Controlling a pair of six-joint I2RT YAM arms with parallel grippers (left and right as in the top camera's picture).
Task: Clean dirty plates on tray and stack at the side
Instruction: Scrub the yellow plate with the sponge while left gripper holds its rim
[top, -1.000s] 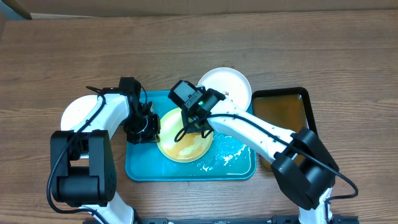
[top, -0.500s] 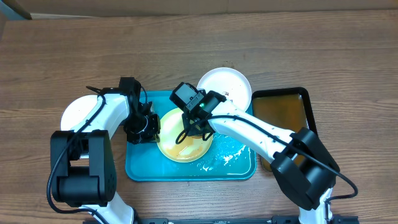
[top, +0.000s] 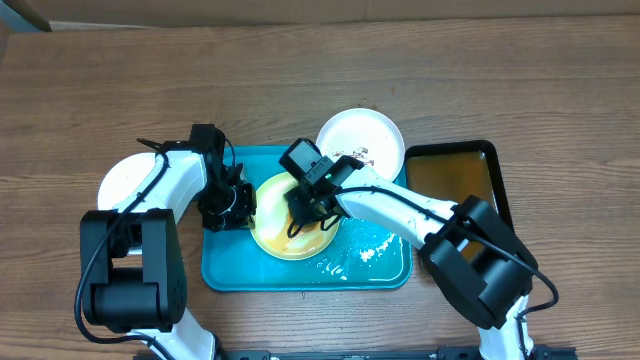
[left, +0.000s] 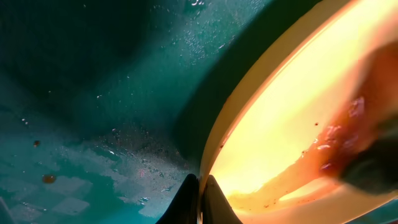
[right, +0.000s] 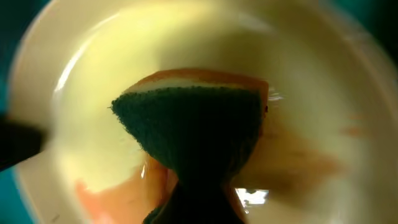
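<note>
The brown wooden table (top: 500, 80) carries the large rectangular teal-blue plastic tray (top: 225, 270), which is wet and sudsy. The round pale yellow-green plate (top: 275, 235) lies in the middle of the tray. A round white plate with dark specks (top: 375, 135) sits partly over the tray's far edge near its right corner, and a second round white plate (top: 115, 180) sits beside its left edge, partly under the left arm.

We judge the yellow-green plate stiff, light and slippery when wet, so the rim is the place to hold it. Orange-brown smears streak its glossy inside. The left gripper (top: 232, 205) pinches the plate's left rim. The right gripper (top: 305, 205) is clamped on a soft green-faced orange sponge (right: 193, 130), which sits against the plate's inside.
</note>
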